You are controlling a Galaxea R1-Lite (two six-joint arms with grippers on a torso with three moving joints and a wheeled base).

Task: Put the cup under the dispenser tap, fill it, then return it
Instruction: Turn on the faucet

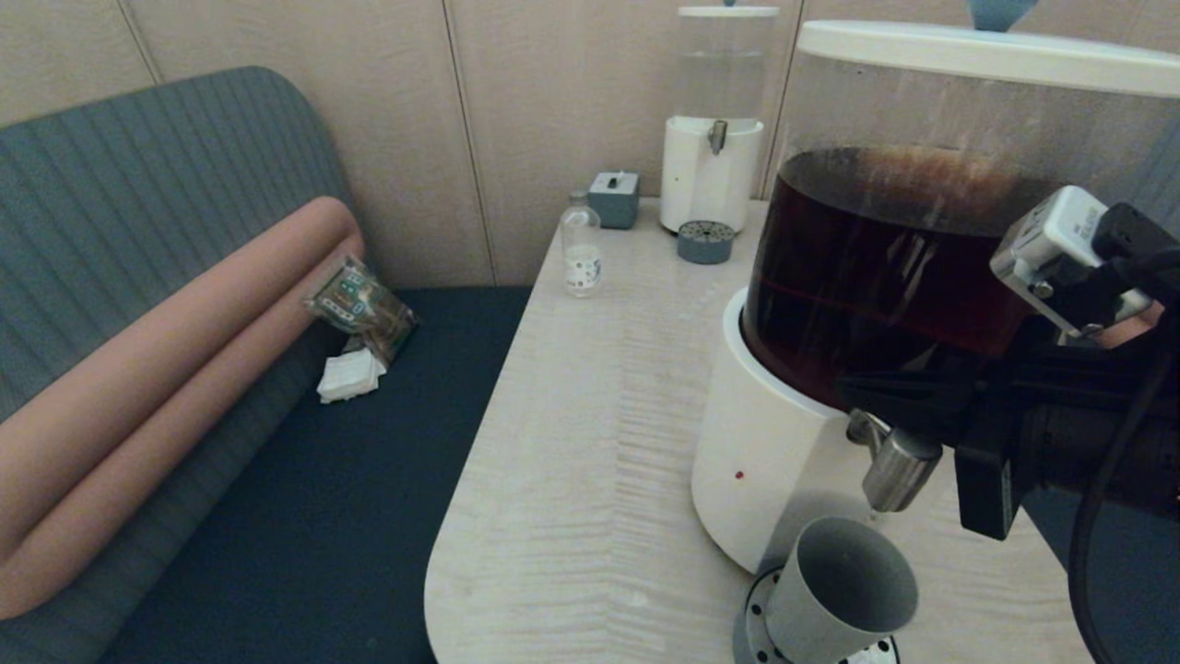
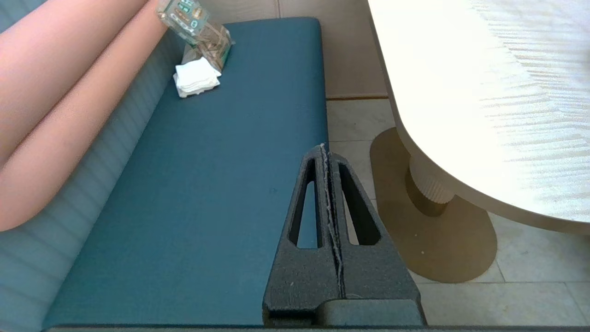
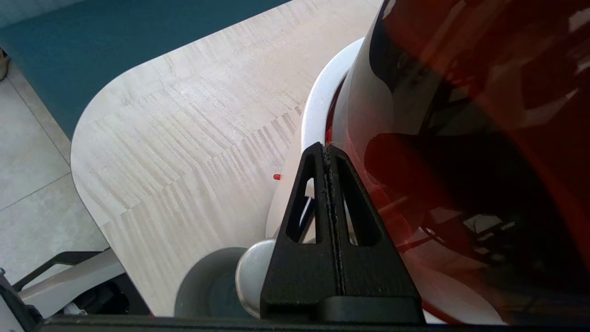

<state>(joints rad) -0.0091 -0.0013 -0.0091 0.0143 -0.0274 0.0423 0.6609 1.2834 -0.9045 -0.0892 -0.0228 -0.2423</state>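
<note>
The grey cup (image 1: pixel 843 590) stands on a perforated drip tray (image 1: pixel 758 620) right under the brushed-steel dispenser tap (image 1: pixel 899 468) of the large white-based dispenser (image 1: pixel 765 461) holding dark brown liquid. Nothing grips the cup. My right gripper (image 1: pixel 848 392) is shut and empty, reaching in from the right just above the tap, its tip close to the dispenser wall. In the right wrist view the right gripper (image 3: pixel 325 148) points at the tank, with the tap knob (image 3: pixel 251 276) and the cup rim (image 3: pixel 203 281) below it. My left gripper (image 2: pixel 325 148) hangs shut over the bench seat, beside the table.
At the back of the pale wood table (image 1: pixel 572 443) stand a smaller clear-liquid dispenser (image 1: pixel 714 138), a small clear bottle (image 1: pixel 582 249) and a grey box (image 1: pixel 615 198). A snack packet (image 1: pixel 361 304) and napkins (image 1: pixel 350 376) lie on the blue bench (image 1: pixel 323 516).
</note>
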